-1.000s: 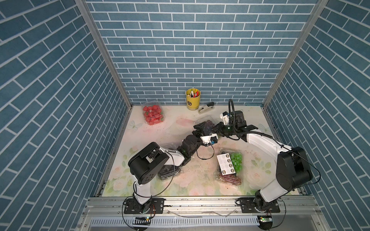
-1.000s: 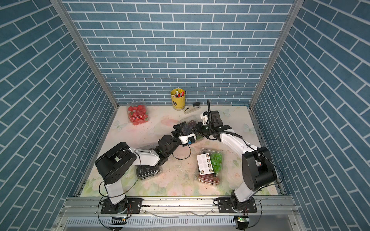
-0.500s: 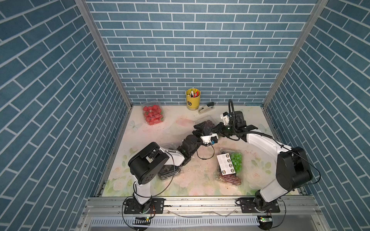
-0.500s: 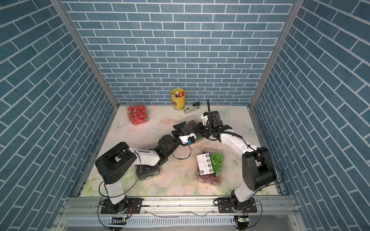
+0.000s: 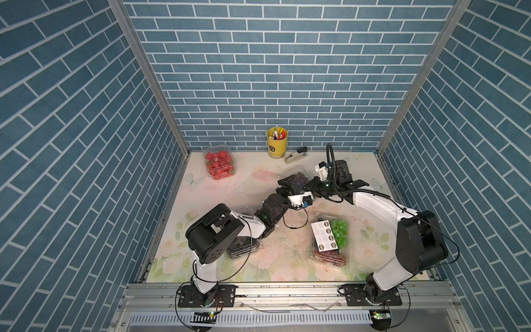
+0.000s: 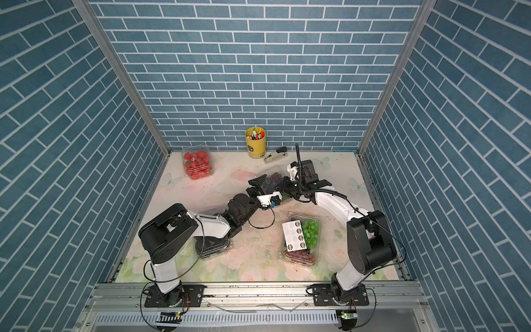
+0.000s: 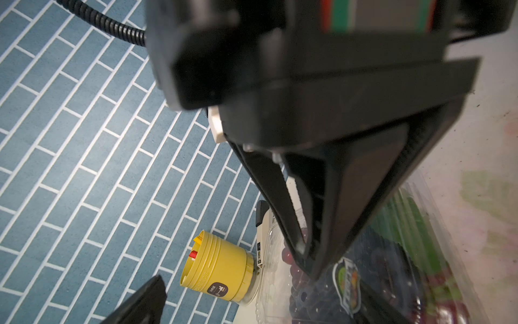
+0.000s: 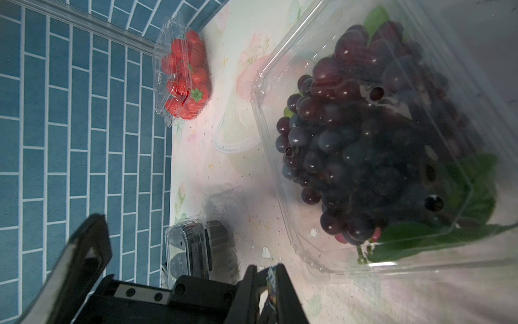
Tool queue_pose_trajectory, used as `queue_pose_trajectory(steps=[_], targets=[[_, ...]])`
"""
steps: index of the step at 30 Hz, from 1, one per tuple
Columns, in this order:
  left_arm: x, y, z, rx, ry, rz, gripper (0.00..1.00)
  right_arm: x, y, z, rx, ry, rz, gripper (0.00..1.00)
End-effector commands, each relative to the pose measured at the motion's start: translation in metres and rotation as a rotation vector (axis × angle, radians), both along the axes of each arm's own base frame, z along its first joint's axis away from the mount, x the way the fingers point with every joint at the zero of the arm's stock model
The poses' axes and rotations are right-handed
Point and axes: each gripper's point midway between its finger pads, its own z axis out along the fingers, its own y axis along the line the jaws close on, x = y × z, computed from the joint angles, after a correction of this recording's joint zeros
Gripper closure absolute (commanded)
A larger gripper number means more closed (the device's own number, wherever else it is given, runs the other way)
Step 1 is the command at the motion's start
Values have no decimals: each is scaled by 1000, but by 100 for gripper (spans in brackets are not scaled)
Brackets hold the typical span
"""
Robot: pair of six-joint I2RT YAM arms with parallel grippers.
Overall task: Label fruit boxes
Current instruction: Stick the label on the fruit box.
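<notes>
right pincer: jaws almost together, pinching a small coloured sticker by its edge.
sticker face: in the left wrist view it shows just past the tips, over clear plastic with grapes beneath; i cannot tell whether it touches.
grape box: dark purple grapes; it fills the right of the right wrist frame, with one corner just above the tips at bottom centre.
direction: the middle of its top lies up and right of the tips there, likely the way to travel.
long axis: unreadable, since both arms cover the box in both top views.
left pincer: jaws wide, holding nothing, just beside the same box at frame centre.
nearer arm: both meet there; only the right carries a label.
other boxes: strawberries upper left; black fruit under the left arm; mixed grapes lower right, with the sticker sheet on top.
</notes>
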Motion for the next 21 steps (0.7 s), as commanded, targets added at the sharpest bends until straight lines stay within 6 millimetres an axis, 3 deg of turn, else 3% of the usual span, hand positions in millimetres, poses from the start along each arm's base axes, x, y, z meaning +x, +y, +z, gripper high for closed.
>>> queue_pose_trajectory(steps=[1, 15, 21], targets=[[3, -3, 9, -28, -27, 7, 0, -3, -1, -10, -28, 17, 10, 84], [2, -3, 7, -26, -25, 2, 0, 2, -6, -11, -56, 0, -27, 77], [3, -3, 7, -23, -25, 4, 0, 0, 1, -6, -5, 7, -3, 82]])
